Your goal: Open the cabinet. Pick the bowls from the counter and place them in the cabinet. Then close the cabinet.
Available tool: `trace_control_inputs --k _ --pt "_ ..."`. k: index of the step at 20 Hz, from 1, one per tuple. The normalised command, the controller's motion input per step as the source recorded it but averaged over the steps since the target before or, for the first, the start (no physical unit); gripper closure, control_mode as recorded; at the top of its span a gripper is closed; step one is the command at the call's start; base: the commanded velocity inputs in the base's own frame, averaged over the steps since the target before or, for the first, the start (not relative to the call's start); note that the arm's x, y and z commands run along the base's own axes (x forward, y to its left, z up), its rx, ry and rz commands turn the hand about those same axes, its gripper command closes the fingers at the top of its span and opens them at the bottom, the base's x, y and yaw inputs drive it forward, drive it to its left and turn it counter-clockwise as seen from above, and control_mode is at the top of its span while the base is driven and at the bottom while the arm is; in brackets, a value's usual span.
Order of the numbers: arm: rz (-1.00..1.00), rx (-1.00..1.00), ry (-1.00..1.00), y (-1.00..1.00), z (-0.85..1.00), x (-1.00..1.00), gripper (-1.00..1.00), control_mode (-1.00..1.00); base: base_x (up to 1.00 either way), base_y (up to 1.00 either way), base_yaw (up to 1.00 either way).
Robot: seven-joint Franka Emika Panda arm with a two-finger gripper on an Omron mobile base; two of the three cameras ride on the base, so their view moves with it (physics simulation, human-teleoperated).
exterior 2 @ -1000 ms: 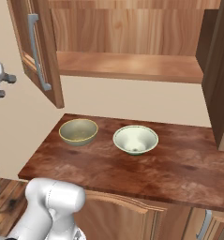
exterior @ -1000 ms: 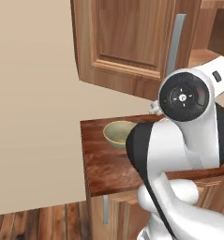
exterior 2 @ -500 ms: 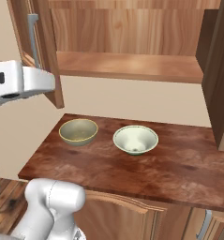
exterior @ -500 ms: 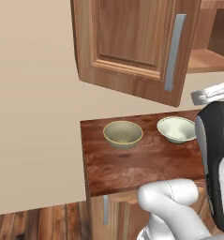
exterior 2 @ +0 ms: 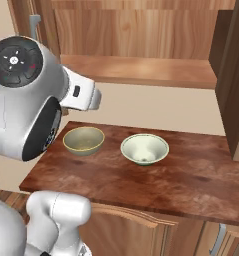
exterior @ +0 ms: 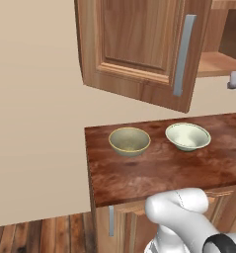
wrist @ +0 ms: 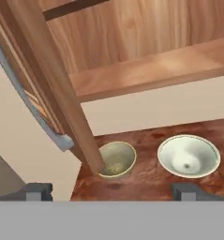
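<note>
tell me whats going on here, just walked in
A white robot arm is putting bowls away. The wall cabinet already stands open, its left door swung out over the counter. The olive-tan bowl and the pale white-green bowl both sit upright on the counter, side by side and apart. The claw is open and empty, hanging above the bowls beside the open door. No bowl is on the shelf yet.

The glossy white, rounded robot arm (exterior 2: 26,115) has fat tubular links with dark grey bands at the joints. One round joint cap (exterior 2: 13,61) is dark grey, set with small screws and tiny green and red marks.
</note>
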Motion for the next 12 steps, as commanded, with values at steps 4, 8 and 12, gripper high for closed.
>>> trace_control_inputs --k 4,8,12 --pt "0.28 0.37 0.02 -0.06 -0.08 0.60 -1.00 -1.00 0.00 0.00 0.00" --pt "0.23 0.13 0.00 0.03 -0.52 0.68 -1.00 -1.00 0.00 0.00 0.00" --pt "0.19 0.08 0.00 0.00 -0.46 0.62 -1.00 -1.00 0.00 0.00 0.00"
